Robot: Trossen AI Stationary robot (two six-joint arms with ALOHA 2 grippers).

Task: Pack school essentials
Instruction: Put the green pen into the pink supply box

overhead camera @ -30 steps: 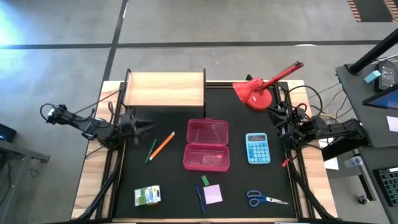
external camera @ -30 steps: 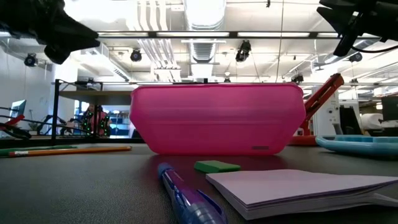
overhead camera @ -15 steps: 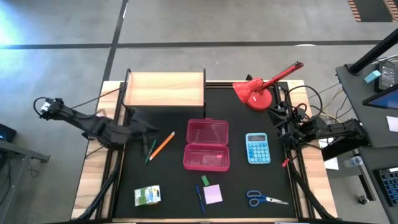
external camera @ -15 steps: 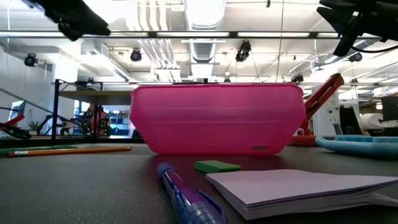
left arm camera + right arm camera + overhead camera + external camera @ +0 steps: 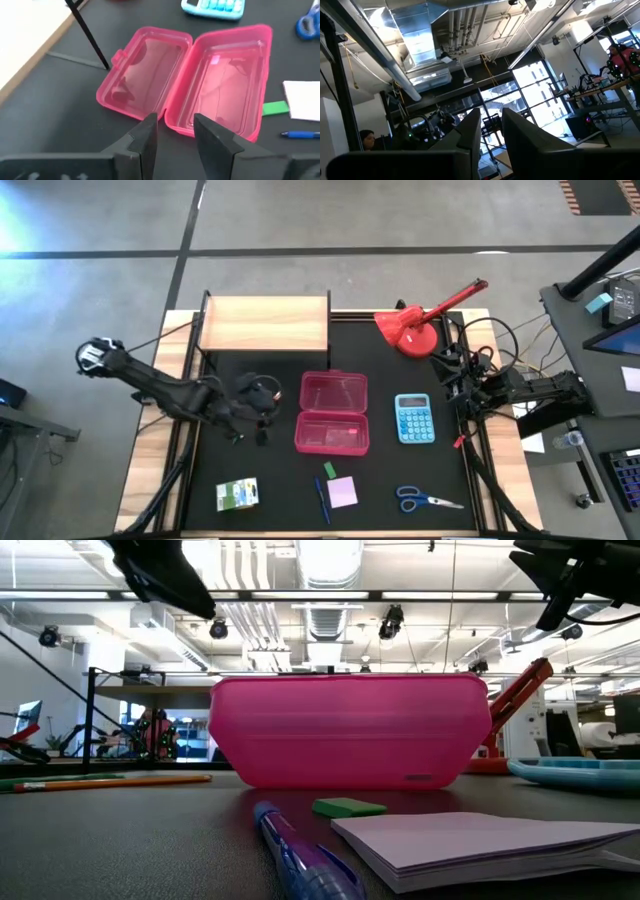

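Observation:
An open pink case [image 5: 332,413] lies mid-table, and the left wrist view shows both halves [image 5: 185,95] empty. My left gripper [image 5: 262,415] hovers open just left of it, its fingers [image 5: 145,142] clear of everything. It covers the pencil and green pen from above. The low view shows the orange pencil [image 5: 110,781] and green pen [image 5: 20,783] flat on the table. The blue pen [image 5: 321,498], green eraser [image 5: 329,470], lilac pad [image 5: 342,491], scissors [image 5: 428,500] and green-and-white box [image 5: 237,494] lie near the front edge. My right gripper [image 5: 447,365] waits folded at the right edge, slightly open [image 5: 491,132].
A light-blue calculator [image 5: 413,418] lies right of the case and a red desk lamp [image 5: 420,325] stands at the far right. A wooden shelf [image 5: 265,323] stands along the far edge, left of centre. Bare black mat shows between the case and the front-row items.
My left arm has swung out from the table's left edge toward the pink case and a little toward the near edge. It now stands over the pencil and green pen. The right arm and all objects have kept still.

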